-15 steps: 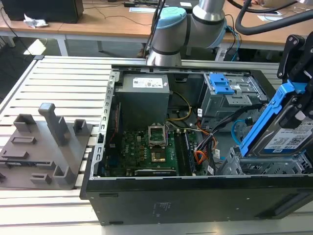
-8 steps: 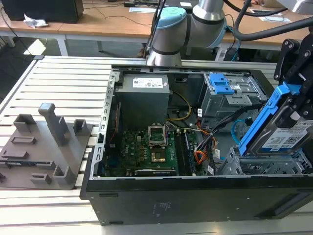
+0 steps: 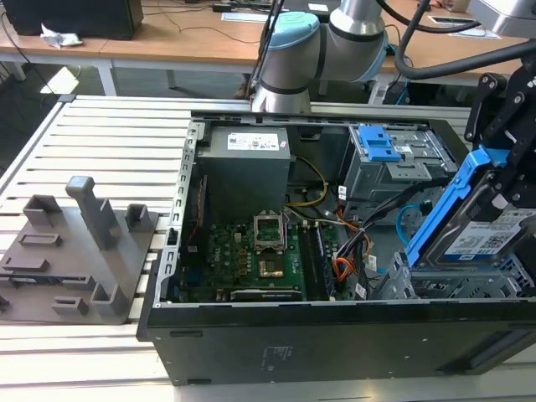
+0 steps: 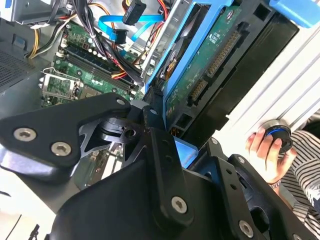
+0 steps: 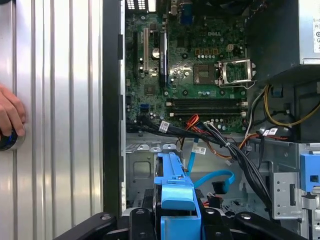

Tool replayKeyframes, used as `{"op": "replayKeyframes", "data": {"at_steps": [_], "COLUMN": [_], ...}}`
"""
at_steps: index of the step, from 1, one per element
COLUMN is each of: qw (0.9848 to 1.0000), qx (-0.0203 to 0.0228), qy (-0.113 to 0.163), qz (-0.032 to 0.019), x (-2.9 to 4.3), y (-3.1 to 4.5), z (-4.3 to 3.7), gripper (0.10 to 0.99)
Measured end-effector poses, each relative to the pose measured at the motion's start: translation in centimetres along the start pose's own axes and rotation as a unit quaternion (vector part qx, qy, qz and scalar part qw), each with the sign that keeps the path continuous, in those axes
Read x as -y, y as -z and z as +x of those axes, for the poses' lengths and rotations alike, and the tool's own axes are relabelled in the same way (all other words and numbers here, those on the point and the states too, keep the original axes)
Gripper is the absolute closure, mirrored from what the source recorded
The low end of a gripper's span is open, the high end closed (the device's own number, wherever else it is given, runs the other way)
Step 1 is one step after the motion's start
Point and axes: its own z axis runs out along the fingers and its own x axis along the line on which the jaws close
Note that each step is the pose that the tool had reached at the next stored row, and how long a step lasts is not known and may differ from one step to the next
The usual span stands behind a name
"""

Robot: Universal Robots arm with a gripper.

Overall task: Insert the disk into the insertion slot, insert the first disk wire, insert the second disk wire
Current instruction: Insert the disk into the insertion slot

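Gripper point(image 3: 502, 191): fingers pinch the disk point(image 3: 479, 239) by its blue carrier. The disk is tilted over the insertion slot point(image 3: 456, 286), lower end at the slot's open top. The exterior view shows the disk's white barcode label, print too small to read. The second wrist view shows its green circuit-board face and a person's hand point(image 4: 262, 150) on a round knob point(image 4: 278, 136).

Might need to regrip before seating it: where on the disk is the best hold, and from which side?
By the blue carrier frame at the disk's raised end, from above, where the gripper clamps it. The disk tilts with its lower end at the insertion slot, and its circuit board side is bare, so the frame's edges are probably safer.
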Motion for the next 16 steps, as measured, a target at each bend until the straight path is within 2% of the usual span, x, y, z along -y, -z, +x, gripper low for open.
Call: {"op": "replayKeyframes", "data": {"at_steps": [6,16], "qw": [1.0,1.0], "qx": [0.0,0.0], "qy": [0.0,0.0], "qz": [0.0,0.0], "x": [0.03,0.12], "y": [-0.8,-2.94], "z": [-0.06,-0.06], "gripper": [0.722,0.722]}}
